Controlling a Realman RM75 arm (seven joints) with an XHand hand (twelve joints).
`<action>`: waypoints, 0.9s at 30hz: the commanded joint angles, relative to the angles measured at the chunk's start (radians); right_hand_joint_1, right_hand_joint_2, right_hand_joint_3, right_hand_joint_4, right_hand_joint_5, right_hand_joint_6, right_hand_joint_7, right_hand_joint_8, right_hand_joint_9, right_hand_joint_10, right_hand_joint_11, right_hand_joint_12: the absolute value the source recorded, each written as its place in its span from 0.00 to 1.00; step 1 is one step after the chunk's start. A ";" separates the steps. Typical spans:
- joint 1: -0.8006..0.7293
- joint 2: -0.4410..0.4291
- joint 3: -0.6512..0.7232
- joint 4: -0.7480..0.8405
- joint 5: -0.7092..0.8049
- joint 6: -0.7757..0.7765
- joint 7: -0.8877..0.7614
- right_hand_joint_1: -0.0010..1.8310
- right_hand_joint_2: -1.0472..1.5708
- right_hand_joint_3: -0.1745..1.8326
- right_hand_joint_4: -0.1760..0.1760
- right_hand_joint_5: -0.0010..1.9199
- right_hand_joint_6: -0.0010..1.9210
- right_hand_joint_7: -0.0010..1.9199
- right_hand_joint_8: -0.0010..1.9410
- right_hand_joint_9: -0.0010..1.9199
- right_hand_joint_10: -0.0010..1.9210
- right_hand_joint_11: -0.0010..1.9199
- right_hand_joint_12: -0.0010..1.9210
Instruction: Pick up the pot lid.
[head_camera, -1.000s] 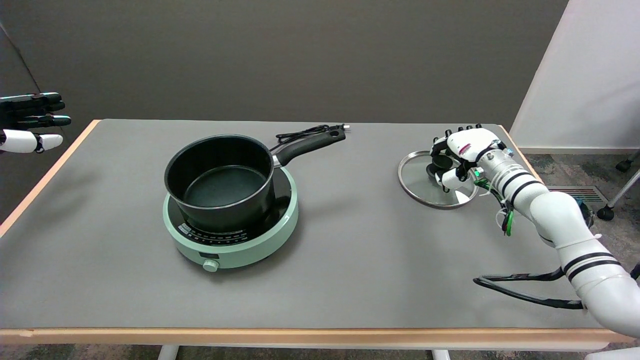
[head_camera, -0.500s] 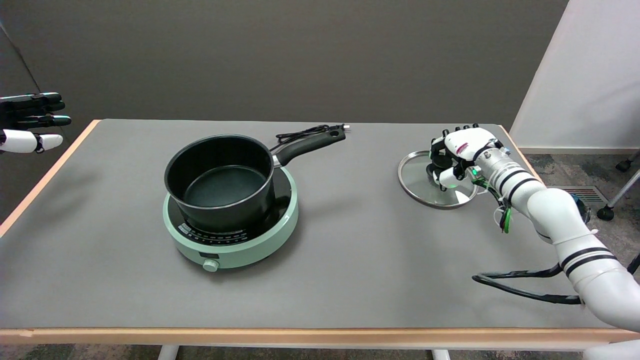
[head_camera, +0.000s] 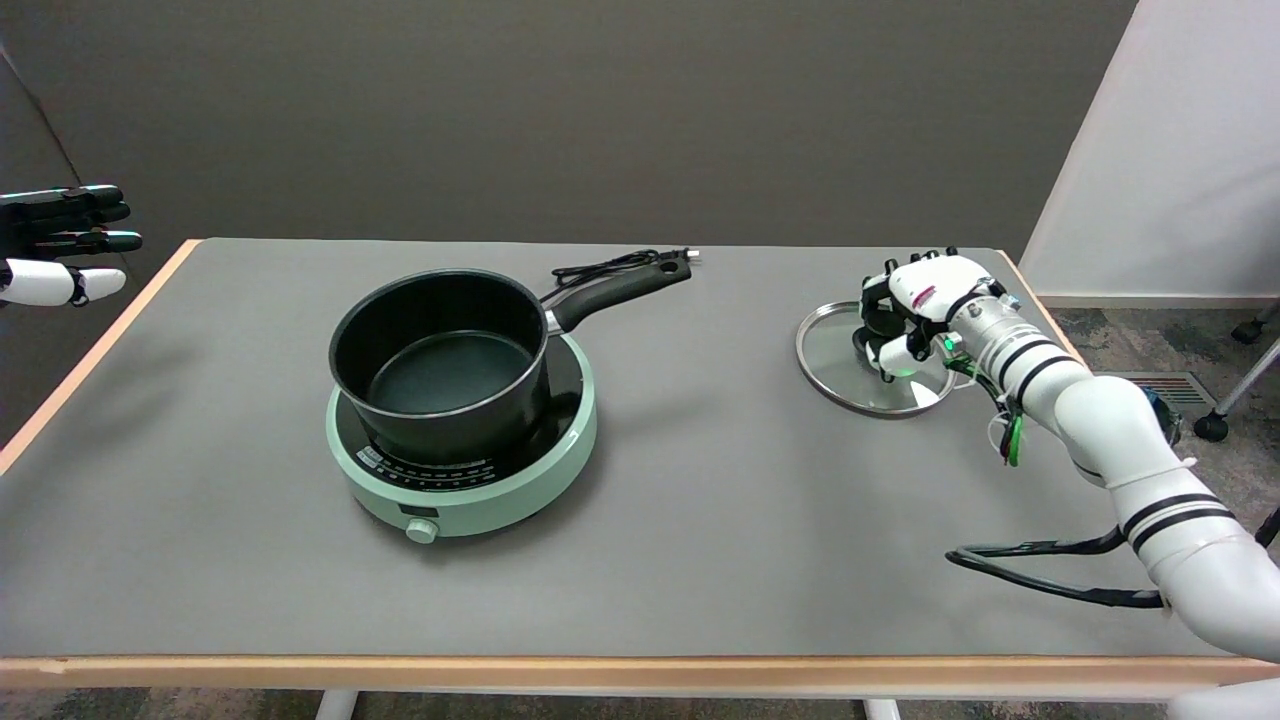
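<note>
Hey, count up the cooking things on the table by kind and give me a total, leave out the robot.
Pots: 1, the black pot on the cooker.
Pot lids: 1, the glass pot lid lying at the right, with the right hand at its knob.
Cookers: 1, the green cooker.
Power cords: 1, the black cord.
Total: 4.

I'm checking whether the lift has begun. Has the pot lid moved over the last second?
No: the pot lid still lies flat on the table, its near rim no farther from the table's front edge. The right hand grips its knob.
</note>
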 joint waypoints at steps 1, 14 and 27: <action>-0.013 0.002 0.000 0.014 0.001 0.009 0.000 0.71 0.81 0.30 1.00 0.25 0.58 0.34 0.82 0.31 0.86 0.15 0.96; -0.018 -0.002 0.002 0.014 0.013 0.010 0.000 0.71 0.79 0.34 1.00 0.25 0.73 0.36 0.82 0.34 0.92 0.11 1.00; -0.020 -0.006 0.002 0.006 0.024 0.010 0.000 0.72 0.78 0.35 1.00 0.26 0.70 0.38 0.79 0.36 0.97 0.12 1.00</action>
